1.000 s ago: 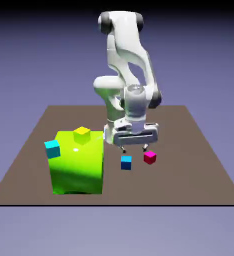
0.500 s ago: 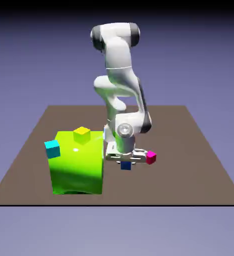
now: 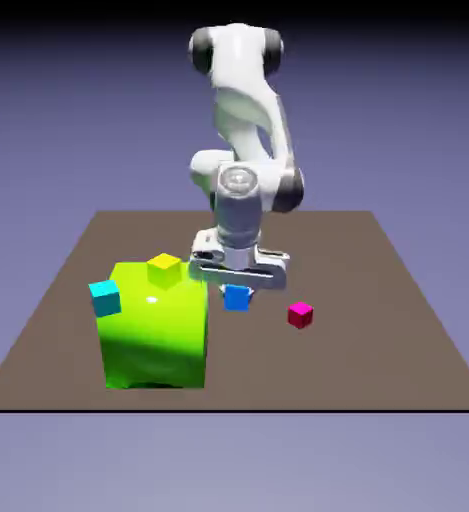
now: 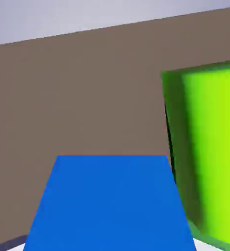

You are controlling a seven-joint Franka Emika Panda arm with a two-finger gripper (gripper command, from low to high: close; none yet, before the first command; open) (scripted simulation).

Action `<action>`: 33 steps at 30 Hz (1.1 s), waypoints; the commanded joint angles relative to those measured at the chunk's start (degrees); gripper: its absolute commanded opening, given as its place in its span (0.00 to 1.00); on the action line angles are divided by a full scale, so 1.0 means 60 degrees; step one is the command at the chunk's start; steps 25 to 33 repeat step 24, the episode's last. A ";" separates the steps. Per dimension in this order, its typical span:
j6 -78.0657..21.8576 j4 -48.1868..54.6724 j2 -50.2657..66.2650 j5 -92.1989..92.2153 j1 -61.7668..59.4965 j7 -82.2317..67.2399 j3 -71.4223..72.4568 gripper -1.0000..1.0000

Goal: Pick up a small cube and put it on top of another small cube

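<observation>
Hand view: blue cube (image 4: 109, 203) fills the bottom centre, clamped in gripper (image 3: 237, 288); lime block (image 4: 207, 147) at 3 o'clock. Ext. view, near to far: lime block w/ cyan cube (image 3: 105, 297) on its side and yellow cube (image 3: 164, 269) on top; blue cube is off the table (image 3: 398, 330); magenta cube (image 3: 300, 315) at its 4 o'clock.

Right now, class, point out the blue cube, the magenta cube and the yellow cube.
blue cube (image 3: 237, 297): exterior view, front face.
magenta cube (image 3: 299, 315): exterior view, front face.
yellow cube (image 3: 164, 269): exterior view, front face.
</observation>
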 commanded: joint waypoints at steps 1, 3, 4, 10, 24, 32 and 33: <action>-0.0260 0.0147 -0.0144 0.0111 0.0116 0.0367 -0.0346 0.00; -0.0774 0.0442 -0.0434 0.0397 0.0106 0.1071 -0.1038 0.00; -0.1031 0.0589 -0.0579 0.0540 0.0100 0.1422 -0.1384 0.00; -0.2572 0.1471 -0.1450 0.1397 0.0069 0.3534 -0.3461 0.00; -0.2107 -0.0241 -0.1328 0.2633 0.0338 0.4217 -0.4472 1.00; -0.2107 -0.0241 -0.1328 0.2633 0.0338 0.4217 -0.4472 1.00; -0.2107 -0.0241 -0.1328 0.2633 0.0338 0.4217 -0.4472 1.00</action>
